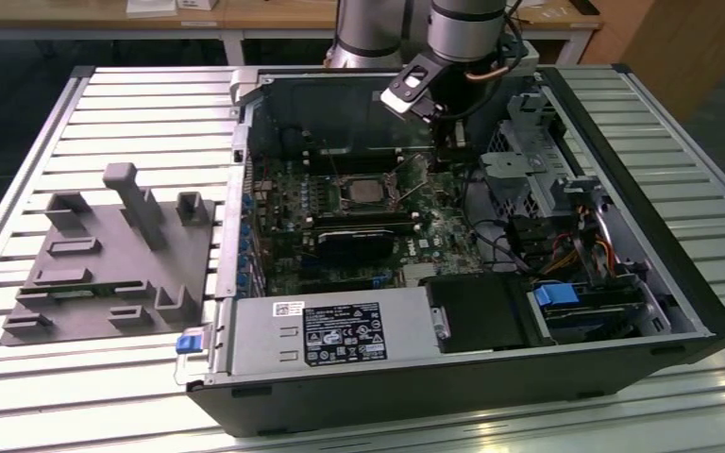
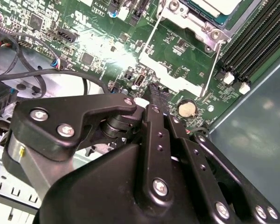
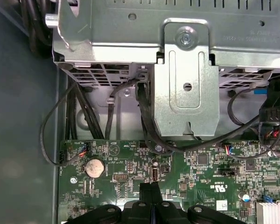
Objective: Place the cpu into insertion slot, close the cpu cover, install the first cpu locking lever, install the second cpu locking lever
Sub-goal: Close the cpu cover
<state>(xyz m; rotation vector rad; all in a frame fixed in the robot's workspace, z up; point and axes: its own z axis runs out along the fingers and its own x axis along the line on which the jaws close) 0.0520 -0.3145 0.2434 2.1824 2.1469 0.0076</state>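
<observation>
Your tool [image 3: 151, 189] has its fingers pressed together with nothing between them. The tips are low over the green motherboard [image 3: 200, 172], close to its edge on the exterior view's right. A coin battery [image 3: 94, 167] sits near the tips. Beyond that edge, the silver drive cage [image 3: 186, 84] and black cables [image 3: 144, 121] crowd in. The cpu [image 1: 365, 192] lies in the insertion slot [image 1: 344, 181], framed by the cpu cover [image 2: 196, 25]. It is apart from the tool, toward the exterior view's left, with open board between.

A workshop: open computer case [image 1: 463, 401] on slatted metal bench [image 1: 148, 104].
</observation>
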